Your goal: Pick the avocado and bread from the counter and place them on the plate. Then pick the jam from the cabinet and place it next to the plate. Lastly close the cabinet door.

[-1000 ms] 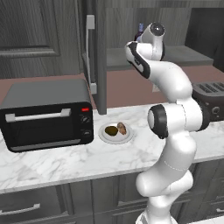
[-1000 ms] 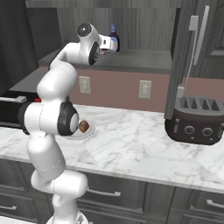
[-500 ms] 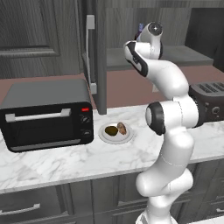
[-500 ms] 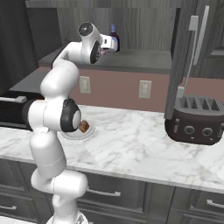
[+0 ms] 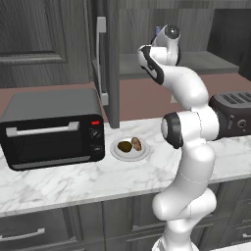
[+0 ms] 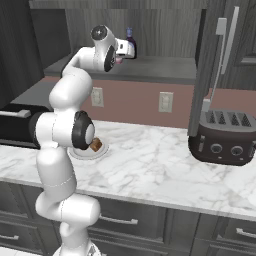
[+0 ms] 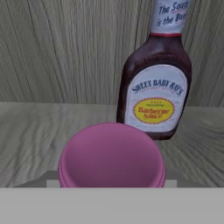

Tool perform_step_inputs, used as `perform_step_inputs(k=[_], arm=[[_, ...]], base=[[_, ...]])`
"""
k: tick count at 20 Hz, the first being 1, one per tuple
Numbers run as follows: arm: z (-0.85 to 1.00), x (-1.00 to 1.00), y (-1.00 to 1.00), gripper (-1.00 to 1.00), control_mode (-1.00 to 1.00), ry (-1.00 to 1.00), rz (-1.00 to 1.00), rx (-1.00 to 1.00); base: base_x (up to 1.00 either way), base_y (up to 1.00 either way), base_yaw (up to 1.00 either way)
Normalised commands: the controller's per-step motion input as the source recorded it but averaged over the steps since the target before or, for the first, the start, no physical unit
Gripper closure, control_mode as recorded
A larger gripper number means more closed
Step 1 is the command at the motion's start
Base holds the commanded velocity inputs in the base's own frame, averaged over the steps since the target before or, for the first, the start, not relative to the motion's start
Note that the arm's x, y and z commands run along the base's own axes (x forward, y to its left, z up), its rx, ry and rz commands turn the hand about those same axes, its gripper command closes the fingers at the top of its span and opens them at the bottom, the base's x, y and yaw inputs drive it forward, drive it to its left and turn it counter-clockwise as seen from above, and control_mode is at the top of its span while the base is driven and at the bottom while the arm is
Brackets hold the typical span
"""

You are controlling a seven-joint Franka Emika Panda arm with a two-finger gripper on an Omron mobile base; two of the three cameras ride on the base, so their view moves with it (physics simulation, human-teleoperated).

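The arm is raised high, with the jaws [image 6: 120,54] extended into the open cabinet [image 5: 147,29] at shelf level. In the hand view the jam [image 7: 112,155] sits directly ahead of the jaws and very close, its pink rounded top occupying the lower centre of the frame. The fingertips are not visible there, so whether the jaws are released or clenched cannot be determined, nor whether they touch the jar.

Beyond the jam, further from the jaws and slightly to one side, stands a dark barbecue sauce bottle [image 7: 157,83] with a yellow and white label. It is upright on the grey shelf [image 7: 30,127], close to the wood-grain back wall of the cabinet. In the right base view the same bottle [image 6: 130,46] appears just past the jaws.

The cabinet door [image 5: 109,63] stands open, edge-on in the left base view, with its vertical silver bar handle [image 5: 101,59] facing outward.

Well below the jaws, on the marble surface [image 5: 73,181], the plate [image 5: 117,153] carries both the avocado [image 5: 125,146] and the bread [image 5: 137,143], which lie side by side and touching or nearly so. A black toaster oven [image 5: 51,127] stands just beside the plate on one side. A dark toaster [image 6: 222,142] stands on the surface well apart on the other side.
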Motion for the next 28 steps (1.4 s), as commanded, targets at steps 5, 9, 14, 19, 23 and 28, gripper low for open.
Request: perform_step_inputs(k=[5,9,14,19,23,28], arm=[[0.00,0.02,0.00,1.00,-1.00,0.00,0.00,0.00],[0.00,-0.06,0.00,1.00,-1.00,0.00,0.01,0.00],[0.00,-0.45,0.00,1.00,-1.00,0.00,0.04,0.00],[0.00,-0.49,0.00,1.00,-1.00,-0.01,0.05,0.00],[0.00,-0.53,0.00,1.00,-1.00,-0.03,0.05,0.00],[0.01,-0.59,0.00,1.00,-1.00,-0.06,0.04,0.00]], base=[[0.00,0.00,0.00],[0.00,0.00,0.00],[0.00,0.00,0.00],[0.00,0.00,0.00],[0.00,0.00,0.00],[0.00,0.00,0.00]])
